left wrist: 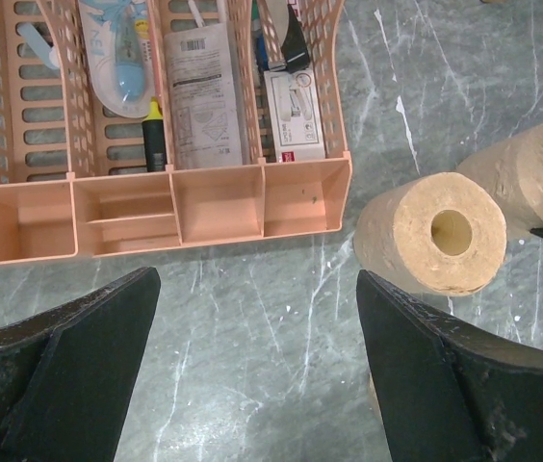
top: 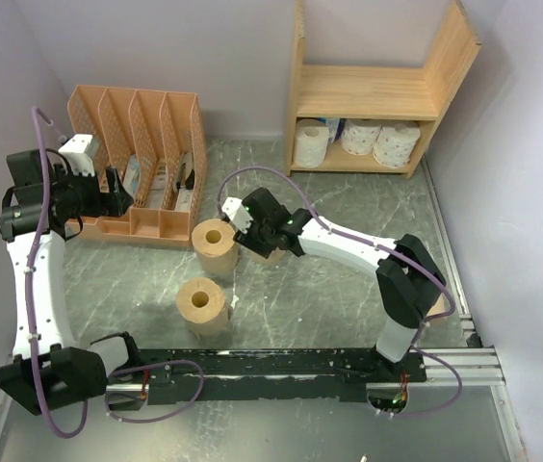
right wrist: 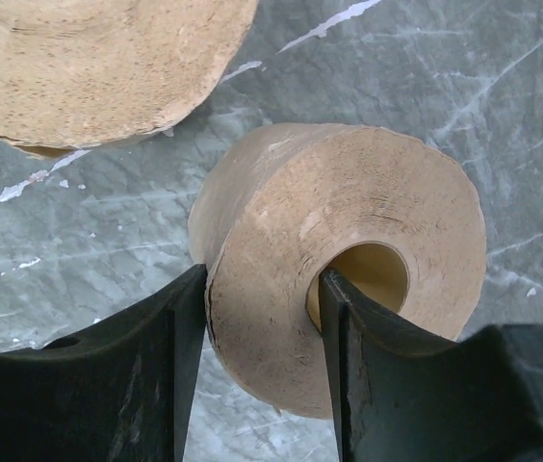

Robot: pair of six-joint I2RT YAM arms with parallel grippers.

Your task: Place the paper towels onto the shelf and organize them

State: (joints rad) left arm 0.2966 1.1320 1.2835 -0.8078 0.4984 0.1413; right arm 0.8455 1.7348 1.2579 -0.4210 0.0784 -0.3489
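Right tool [right wrist: 262,289] gripping roll [right wrist: 387,192] rim, neighbour [right wrist: 89,58] near

Mostly hidden beneath the right gripper [top: 268,246] from above: the gripped roll [top: 275,257]. Cut off by the upper edge at the right wrist: a second brown roll [right wrist: 98,67]. Cropped at the top overhead: the wooden shelf [top: 368,91]. Too small to tell: a bluish thing [top: 333,124] among the white rolls [top: 360,137]. Unreadable at the left wrist: packet labels [left wrist: 199,67] in the pink organizer [left wrist: 214,207].
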